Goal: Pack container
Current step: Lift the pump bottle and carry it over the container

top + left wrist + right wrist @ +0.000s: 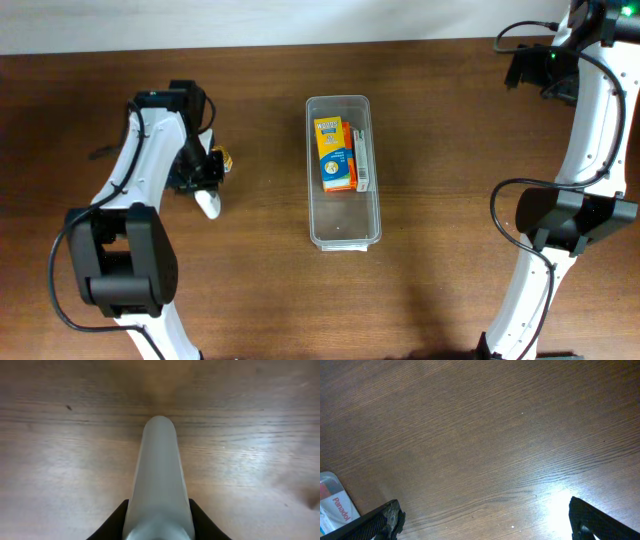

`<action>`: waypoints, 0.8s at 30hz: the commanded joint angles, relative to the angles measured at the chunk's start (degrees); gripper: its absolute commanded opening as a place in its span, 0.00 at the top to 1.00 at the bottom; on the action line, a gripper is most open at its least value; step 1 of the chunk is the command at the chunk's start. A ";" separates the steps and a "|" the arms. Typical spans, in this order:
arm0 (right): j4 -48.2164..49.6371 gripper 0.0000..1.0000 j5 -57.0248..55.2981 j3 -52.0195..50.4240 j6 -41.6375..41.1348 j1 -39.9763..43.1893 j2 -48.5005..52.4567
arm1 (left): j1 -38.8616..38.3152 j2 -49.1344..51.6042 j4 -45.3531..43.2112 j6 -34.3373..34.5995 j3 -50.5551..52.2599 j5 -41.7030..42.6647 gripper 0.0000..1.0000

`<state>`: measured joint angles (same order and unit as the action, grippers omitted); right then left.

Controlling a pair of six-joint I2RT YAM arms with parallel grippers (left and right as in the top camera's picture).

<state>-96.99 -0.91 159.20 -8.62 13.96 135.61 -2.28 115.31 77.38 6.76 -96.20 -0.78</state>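
Note:
The clear container [343,232] lies lengthwise in the middle of the table. It holds an orange and yellow box [333,152] and a narrow white and grey box [363,160] in its far half. My left gripper [205,172] is to the container's left, shut on a white rounded tube-like object [209,205]. In the left wrist view that white object [159,460] sticks out between the black jaws [157,512], low over the wood. My right gripper [528,68] is at the far right, open and empty [485,520] above bare table.
A small gold-brown item [225,158] lies beside my left gripper. A white and red pack printed "Panadol" [335,507] shows at the lower left edge of the right wrist view. The near half of the container has nothing in it.

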 commanded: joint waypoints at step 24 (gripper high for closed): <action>-0.33 0.02 0.28 -0.15 -0.04 -0.07 -0.46 | -28.11 0.31 10.82 -1.16 -33.86 8.11 0.80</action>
<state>-96.99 -0.93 159.20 -8.60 13.93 135.61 -26.74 115.42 88.25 5.43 -128.88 5.43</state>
